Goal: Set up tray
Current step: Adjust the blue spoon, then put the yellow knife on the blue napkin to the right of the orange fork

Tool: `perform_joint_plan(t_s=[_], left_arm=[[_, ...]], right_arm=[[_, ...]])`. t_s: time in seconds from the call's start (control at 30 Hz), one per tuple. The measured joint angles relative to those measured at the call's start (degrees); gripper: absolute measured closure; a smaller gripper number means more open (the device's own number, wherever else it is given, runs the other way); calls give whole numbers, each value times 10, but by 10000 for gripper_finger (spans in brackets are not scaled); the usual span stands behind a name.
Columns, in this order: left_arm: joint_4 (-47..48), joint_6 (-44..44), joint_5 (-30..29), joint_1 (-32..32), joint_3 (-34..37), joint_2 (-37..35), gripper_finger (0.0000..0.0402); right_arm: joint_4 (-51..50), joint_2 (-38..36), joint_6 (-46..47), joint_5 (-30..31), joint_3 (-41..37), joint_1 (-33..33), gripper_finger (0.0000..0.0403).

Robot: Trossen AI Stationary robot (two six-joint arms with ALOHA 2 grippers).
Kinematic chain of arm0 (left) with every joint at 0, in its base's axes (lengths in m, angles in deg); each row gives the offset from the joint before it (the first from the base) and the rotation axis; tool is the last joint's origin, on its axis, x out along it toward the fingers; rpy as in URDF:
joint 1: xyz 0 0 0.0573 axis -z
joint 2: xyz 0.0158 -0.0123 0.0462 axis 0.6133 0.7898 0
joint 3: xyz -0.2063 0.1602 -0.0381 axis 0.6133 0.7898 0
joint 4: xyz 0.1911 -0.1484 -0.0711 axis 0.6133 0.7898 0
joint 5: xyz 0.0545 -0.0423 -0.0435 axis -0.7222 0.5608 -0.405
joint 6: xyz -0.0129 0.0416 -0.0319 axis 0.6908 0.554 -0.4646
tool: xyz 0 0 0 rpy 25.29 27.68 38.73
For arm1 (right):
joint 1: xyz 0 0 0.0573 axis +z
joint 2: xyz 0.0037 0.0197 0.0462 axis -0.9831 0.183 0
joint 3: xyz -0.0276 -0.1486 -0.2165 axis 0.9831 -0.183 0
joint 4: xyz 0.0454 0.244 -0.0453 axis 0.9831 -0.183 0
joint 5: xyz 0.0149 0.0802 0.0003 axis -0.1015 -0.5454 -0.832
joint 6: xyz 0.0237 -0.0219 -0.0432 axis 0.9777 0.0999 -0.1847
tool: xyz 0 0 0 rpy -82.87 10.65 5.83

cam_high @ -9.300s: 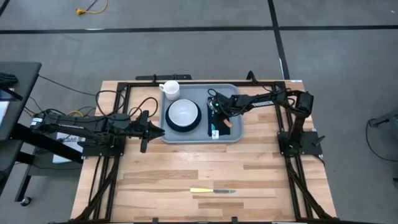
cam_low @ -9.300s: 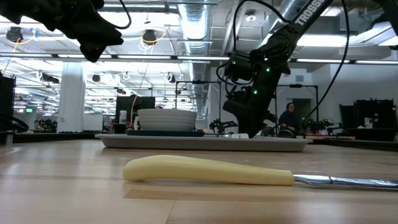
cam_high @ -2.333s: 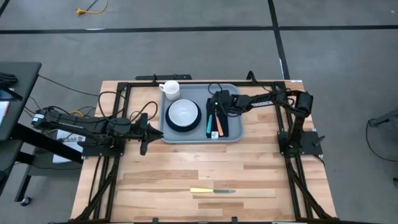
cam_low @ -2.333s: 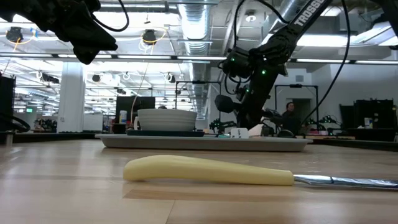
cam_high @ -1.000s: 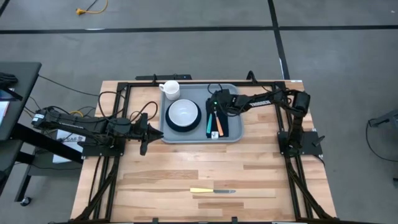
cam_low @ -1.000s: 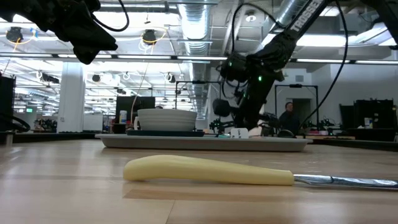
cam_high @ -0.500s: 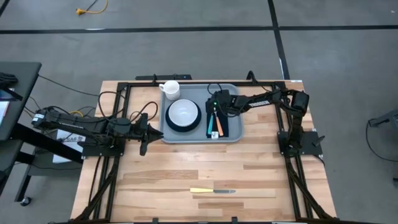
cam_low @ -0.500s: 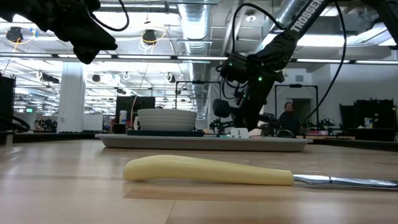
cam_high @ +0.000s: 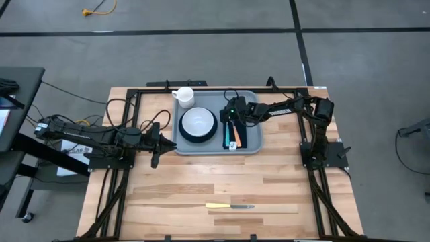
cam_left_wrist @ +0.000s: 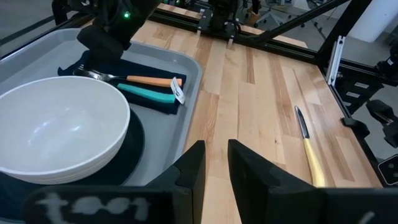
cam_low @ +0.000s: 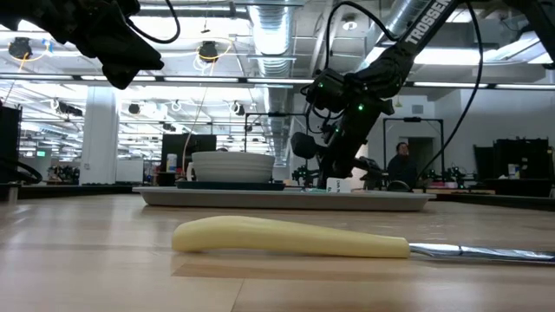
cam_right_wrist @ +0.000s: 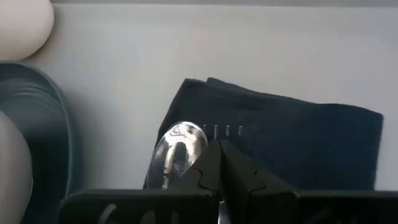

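Observation:
The light grey-blue tray lies at the table's far middle. On it are a white bowl on a dark plate, a white mug, and a navy napkin. An orange-handled fork and a teal-handled spoon lie on the napkin. My right gripper is shut, low over the utensils' far ends, with the spoon bowl and fork tines just past its tips. My left gripper waits open, raised above the table left of the tray. My right gripper points down at the far ends of the fork and spoon on the napkin with its fingers shut. Whether its tips touch the fork tines or the napkin, I cannot tell: the fingers themselves hide that spot.
A knife with a pale yellow handle lies flat on the bare wood near the table's near edge, far from both arms. Black frame rails run along the table's left, right and far sides.
My right gripper has edged a little toward the table's left over the napkin, closing and staying low. The fork and spoon have shifted on the napkin.

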Motion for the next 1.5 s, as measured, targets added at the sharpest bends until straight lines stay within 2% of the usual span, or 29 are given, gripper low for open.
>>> perform_joint_plan(t_s=[0.53,0.8,0.97,1.2,1.33,1.5], left_arm=[[0,1,0,0,0,0,345],[2,25,13,0,0,-2,345],[2,44,17,0,0,-37,345],[12,86,137,1,0,-67,345],[3,120,197,11,0,-26,345],[-80,174,203,26,0,67,345]], right_arm=[[5,-2,-21,4,0,12,403],[-5,-39,-101,39,0,62,403],[-45,-101,-156,54,0,131,403],[-128,-171,-248,44,0,279,403],[-188,-185,-226,43,0,366,403],[-259,-186,-154,51,0,444,403]])
